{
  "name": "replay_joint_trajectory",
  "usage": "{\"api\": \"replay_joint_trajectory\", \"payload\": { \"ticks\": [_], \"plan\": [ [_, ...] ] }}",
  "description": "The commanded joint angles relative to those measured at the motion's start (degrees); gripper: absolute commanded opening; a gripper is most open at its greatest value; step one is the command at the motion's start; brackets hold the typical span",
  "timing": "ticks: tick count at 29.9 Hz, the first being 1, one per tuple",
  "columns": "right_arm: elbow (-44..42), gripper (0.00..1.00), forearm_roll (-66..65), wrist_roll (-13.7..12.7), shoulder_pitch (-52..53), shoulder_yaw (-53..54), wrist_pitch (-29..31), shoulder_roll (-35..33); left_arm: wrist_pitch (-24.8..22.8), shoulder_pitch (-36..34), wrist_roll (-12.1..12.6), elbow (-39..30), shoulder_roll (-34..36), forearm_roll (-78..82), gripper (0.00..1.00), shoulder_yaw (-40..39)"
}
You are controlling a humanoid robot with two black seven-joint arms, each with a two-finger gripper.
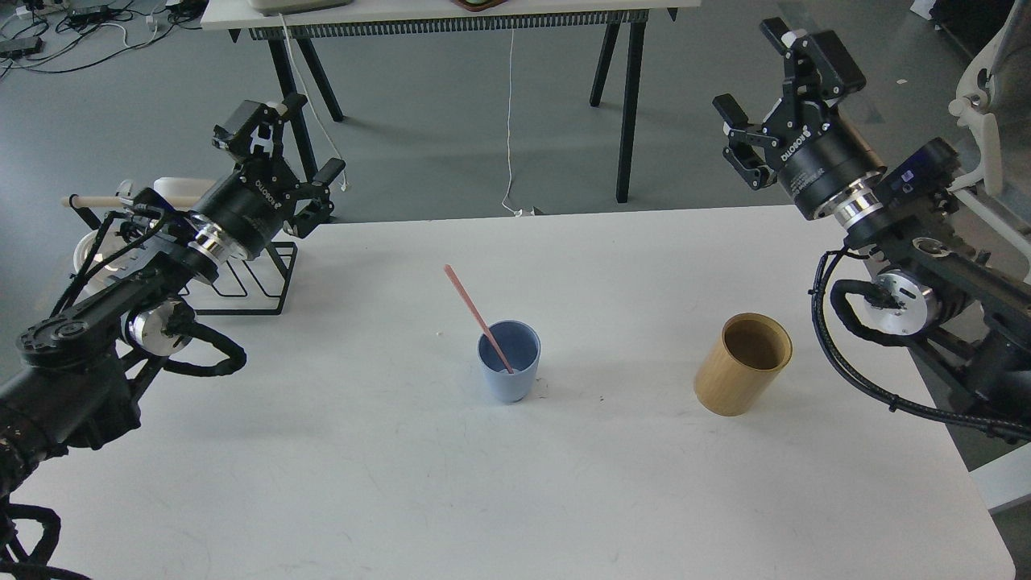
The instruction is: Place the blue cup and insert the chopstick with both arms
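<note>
The blue cup [509,361] stands upright near the middle of the white table [403,483]. The pink chopstick [471,308] stands in it, leaning up to the left over the rim. My left gripper [282,137] is open and empty, raised above the table's far left corner, well apart from the cup. My right gripper [777,76] is open and empty, raised high beyond the table's far right edge, far from the cup.
A tan wooden cylinder holder [743,364] stands to the right of the cup. A black wire rack [250,282] with a pale wooden rod [121,200] sits at the far left. A white chair [983,121] is at the right, another table [443,12] behind.
</note>
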Motion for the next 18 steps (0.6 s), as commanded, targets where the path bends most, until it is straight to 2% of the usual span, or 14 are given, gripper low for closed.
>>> {"api": "replay_joint_trajectory", "payload": {
  "ticks": [1, 18],
  "plan": [
    [-2.0, 0.99, 0.8, 0.0, -2.1, 1.3, 9.0, -0.8, 0.0, 0.1, 0.0, 0.0, 0.0, 0.0, 0.97, 0.0],
    [-3.1, 0.98, 3.6, 0.0, -2.9, 5.7, 8.7, 2.5, 0.0, 1.2, 0.0, -0.1, 0.8, -0.8, 0.97, -0.2]
  ]
}}
